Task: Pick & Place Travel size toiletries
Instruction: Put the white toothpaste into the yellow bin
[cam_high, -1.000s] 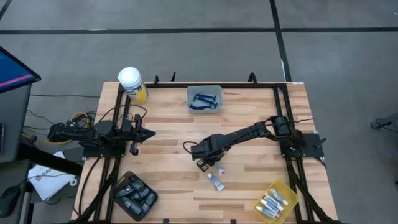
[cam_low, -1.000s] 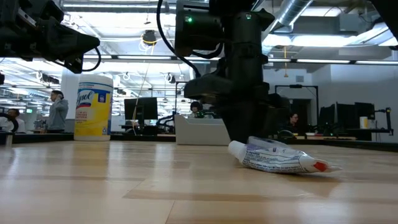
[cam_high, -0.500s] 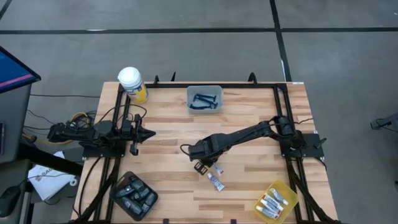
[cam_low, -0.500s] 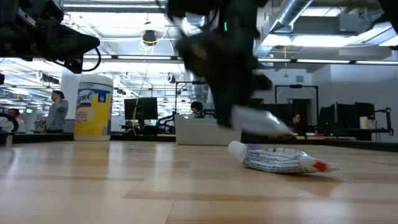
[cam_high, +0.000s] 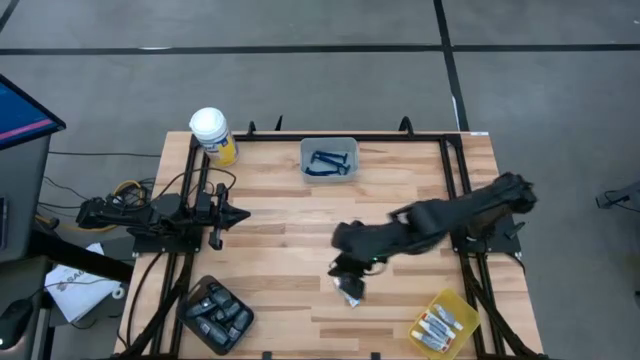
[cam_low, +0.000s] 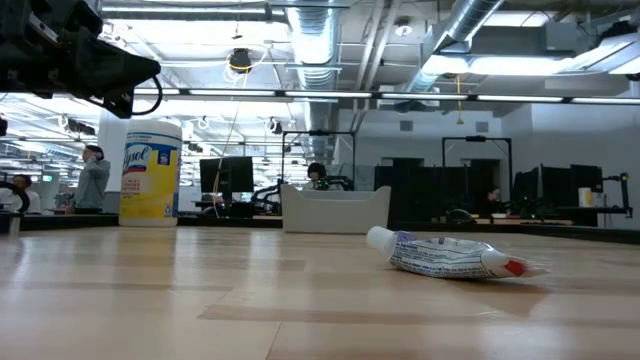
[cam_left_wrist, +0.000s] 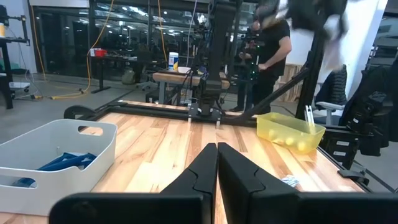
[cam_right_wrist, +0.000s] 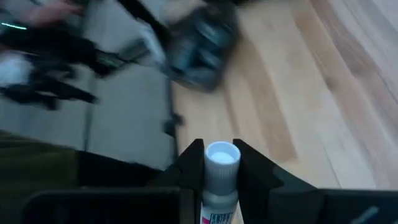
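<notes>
Between the right pincer's (cam_right_wrist: 217, 180) closed fingers, a white-capped, grey-bodied squeeze tube (cam_right_wrist: 219, 177).

— What sort of place was it?
— A robotics lab: exposed ceiling ducts (cam_low: 330, 40) and strip lights ran over rows of monitors (cam_low: 225, 172), and people (cam_low: 93, 178) stood among benches behind the wooden table (cam_high: 280, 210).
</notes>
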